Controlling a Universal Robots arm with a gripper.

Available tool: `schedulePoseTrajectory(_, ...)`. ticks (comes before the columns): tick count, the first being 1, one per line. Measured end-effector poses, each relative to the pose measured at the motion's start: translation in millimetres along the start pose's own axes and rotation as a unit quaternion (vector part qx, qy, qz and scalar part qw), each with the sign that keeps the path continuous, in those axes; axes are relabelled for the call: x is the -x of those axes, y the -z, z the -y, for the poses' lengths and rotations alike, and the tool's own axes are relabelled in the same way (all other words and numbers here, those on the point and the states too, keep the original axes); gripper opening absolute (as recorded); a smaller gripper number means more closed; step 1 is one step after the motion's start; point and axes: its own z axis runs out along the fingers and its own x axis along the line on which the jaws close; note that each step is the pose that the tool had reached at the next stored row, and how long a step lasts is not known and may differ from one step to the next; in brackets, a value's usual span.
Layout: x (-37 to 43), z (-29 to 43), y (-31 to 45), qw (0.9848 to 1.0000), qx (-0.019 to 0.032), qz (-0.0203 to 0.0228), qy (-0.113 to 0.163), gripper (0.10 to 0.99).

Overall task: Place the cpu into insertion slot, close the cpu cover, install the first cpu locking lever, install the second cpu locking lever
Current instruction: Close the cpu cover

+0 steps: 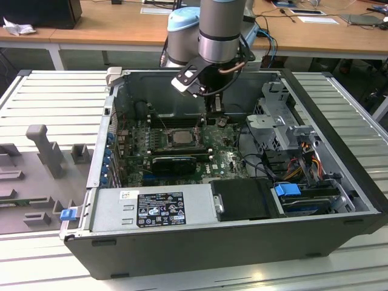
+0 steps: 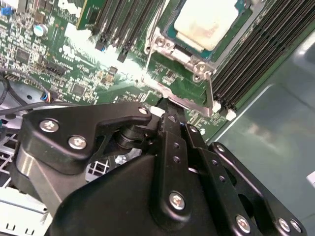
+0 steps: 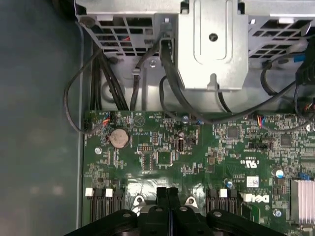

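My fingers (image 3: 161, 194) were pressed together, clamped on nothing I could see; my gripper (image 2: 170, 105) stood at the socket's edge, just beside the cpu cover (image 2: 186, 54); the cpu (image 2: 204, 22) lay in its slot, framed by that cover; a thin locking lever (image 2: 147, 58) ran alongside; I judged my tips could slip off so slight a wire and gouge the motherboard (image 3: 162, 157).

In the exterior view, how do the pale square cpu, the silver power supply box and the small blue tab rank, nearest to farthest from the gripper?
1. Pale square cpu, in the socket beside the gripper.
2. Silver power supply box, at the case's near side.
3. Small blue tab, case corner, exterior view's left.
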Motion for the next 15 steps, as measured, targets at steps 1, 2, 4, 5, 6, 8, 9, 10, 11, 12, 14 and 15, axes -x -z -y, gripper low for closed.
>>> schedulePoseTrajectory(1,0.0,2.0,0.1,1.0000,0.0000,0.0000,0.000,0.106)
schedulePoseTrajectory(2,0.0,2.9,0.1,1.0000,0.0000,0.0000,0.000,0.106)
schedulePoseTrajectory(4,-0.1,10.6,0.5,1.0000,0.0001,0.0000,0.000,0.106)
schedulePoseTrajectory(5,-0.1,12.7,0.6,1.0000,0.0001,0.0000,0.000,0.106)
schedulePoseTrajectory(6,-0.1,15.5,0.8,1.0000,0.0001,0.0000,0.000,0.106)
schedulePoseTrajectory(8,-0.2,22.0,0.9,1.0000,0.0001,0.0000,0.000,0.106)
schedulePoseTrajectory(9,-0.3,24.3,0.0,1.0000,0.0002,-0.0002,0.000,0.106)
schedulePoseTrajectory(10,-0.2,25.9,-2.4,1.0000,0.0002,0.0000,0.000,0.106)
schedulePoseTrajectory(11,-0.1,26.6,-4.0,1.0000,0.0001,0.0000,0.000,0.106)
schedulePoseTrajectory(12,-0.1,27.4,-5.9,1.0000,0.0001,0.0000,0.000,0.106)
schedulePoseTrajectory(14,0.0,31.7,-11.6,1.0000,0.0001,-0.0001,0.002,0.106)
schedulePoseTrajectory(15,0.0,33.5,-13.3,1.0000,0.0001,-0.0002,0.003,0.106)
